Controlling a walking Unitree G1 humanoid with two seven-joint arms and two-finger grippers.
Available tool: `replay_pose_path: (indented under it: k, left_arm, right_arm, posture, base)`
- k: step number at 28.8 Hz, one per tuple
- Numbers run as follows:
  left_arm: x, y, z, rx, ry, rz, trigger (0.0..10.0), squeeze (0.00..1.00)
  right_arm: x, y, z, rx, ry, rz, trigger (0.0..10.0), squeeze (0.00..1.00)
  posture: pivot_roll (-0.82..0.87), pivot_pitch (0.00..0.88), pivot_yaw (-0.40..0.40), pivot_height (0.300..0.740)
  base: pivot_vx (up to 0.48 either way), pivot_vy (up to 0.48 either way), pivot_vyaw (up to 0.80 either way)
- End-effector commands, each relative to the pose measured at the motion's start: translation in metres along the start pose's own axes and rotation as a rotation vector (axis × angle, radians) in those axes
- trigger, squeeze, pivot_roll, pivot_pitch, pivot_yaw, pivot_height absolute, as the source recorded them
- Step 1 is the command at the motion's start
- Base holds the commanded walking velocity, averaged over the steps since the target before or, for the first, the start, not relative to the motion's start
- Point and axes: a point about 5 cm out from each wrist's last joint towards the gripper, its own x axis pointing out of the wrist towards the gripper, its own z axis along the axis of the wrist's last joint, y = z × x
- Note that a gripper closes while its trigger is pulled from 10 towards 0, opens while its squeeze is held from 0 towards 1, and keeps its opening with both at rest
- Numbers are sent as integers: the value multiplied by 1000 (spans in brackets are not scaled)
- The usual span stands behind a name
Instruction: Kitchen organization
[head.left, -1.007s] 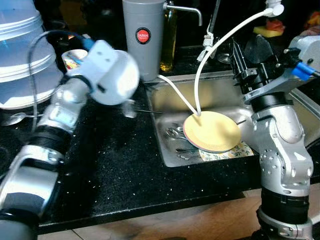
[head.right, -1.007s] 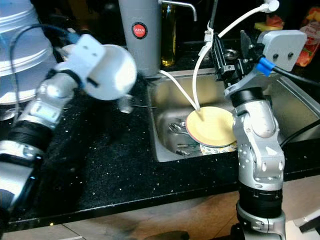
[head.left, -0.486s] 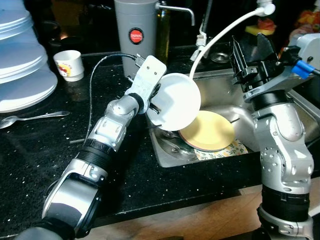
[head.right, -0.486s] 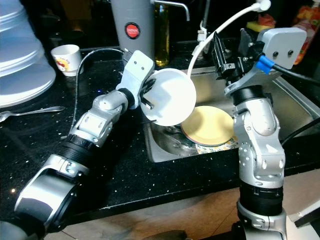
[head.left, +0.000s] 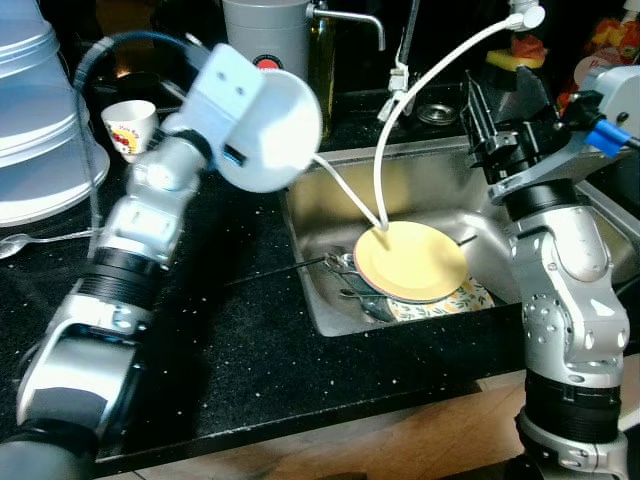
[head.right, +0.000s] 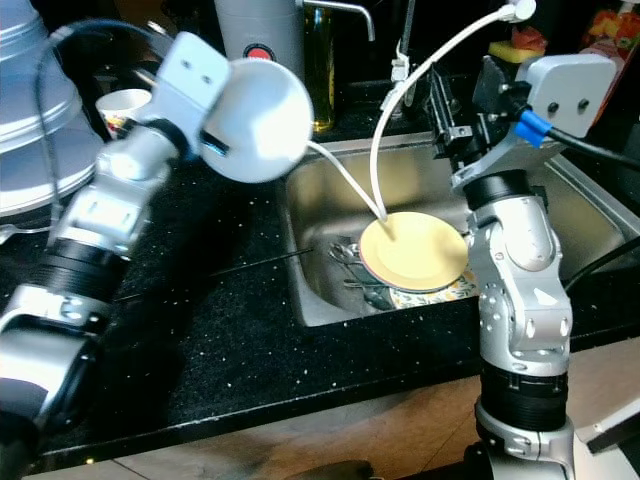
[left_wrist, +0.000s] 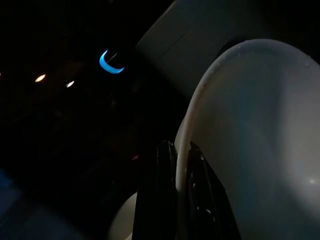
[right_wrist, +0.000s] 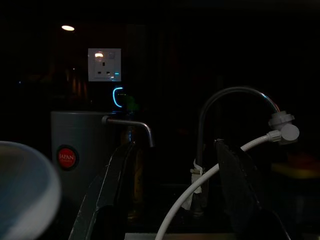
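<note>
Up close, the left gripper is clamped on the rim of a white bowl, one black finger on each side of the rim. It holds the bowl in the air above the black counter, just beside the sink's left edge, open side facing the camera. A small cup stands on the counter beyond that arm, and a spoon lies well apart to the left.

In the sink a yellow plate rests on cutlery, with a white hose arcing down onto it. The plate lies to the right of and below the bowl, nearer the right gripper, whose fingers are spread with nothing between them, raised above the sink's back edge.
</note>
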Motion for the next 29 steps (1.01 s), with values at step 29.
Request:
replay_pose_path:
  k: [29]
  left_arm:
    - [24,-52,37,590,-419,23,10000,0]
  right_arm:
    - [-18,6,7,2,22,-35,10000,0]
  posture:
    - [-62,155,45,740]
  base:
    - [0,0,0]
